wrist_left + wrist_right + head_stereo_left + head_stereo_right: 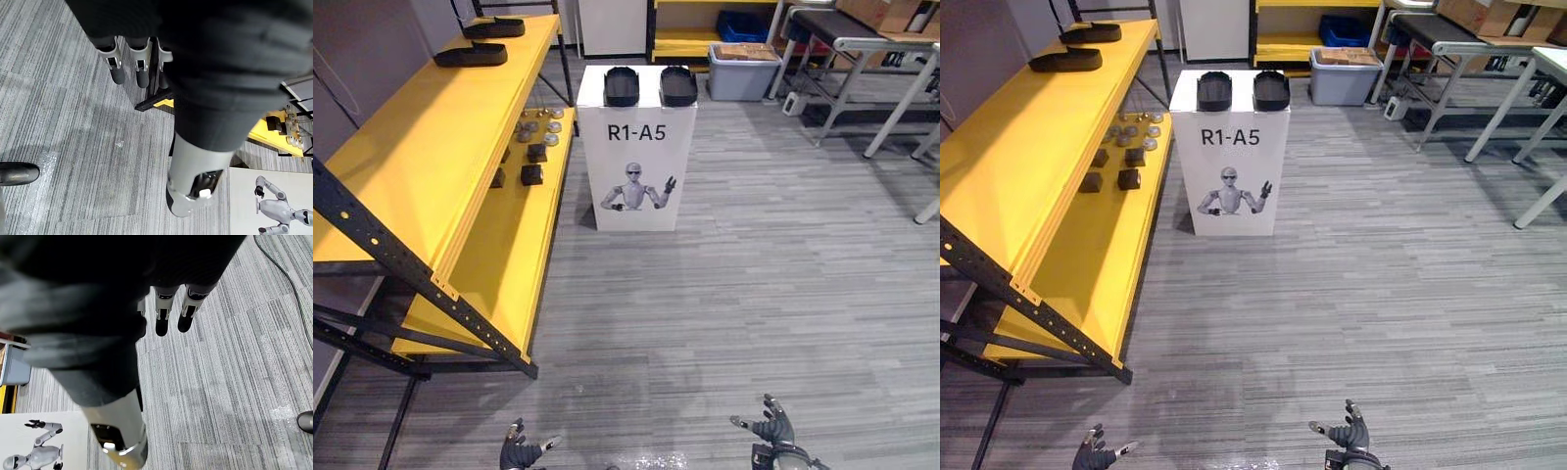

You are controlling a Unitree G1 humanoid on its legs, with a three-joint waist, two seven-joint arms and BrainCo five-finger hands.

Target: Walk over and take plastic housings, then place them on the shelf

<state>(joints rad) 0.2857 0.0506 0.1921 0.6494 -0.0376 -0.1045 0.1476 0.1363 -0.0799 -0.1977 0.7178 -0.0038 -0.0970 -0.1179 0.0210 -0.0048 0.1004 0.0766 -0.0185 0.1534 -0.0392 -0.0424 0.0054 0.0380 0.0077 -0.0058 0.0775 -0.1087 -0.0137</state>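
Grey floor [754,294] separates the white pedestal [636,147], bearing two black plastic housings [622,86], from left hand [517,452] and right hand [773,427], apparently spread and empty; walking closer comes next.

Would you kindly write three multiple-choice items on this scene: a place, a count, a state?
1. The side-by-side plastic housings lie: A on the floor; B on the white box; C in a bin.
2. Housings on the yellow shelf's top board: A none; B five; C two.
3. The left hand and right hand are: A open, empty; B shut on housings; C pressing the box.
1 B, both sit atop it; 2 C, two at its far end; 3 A, fingers straight, nothing held.
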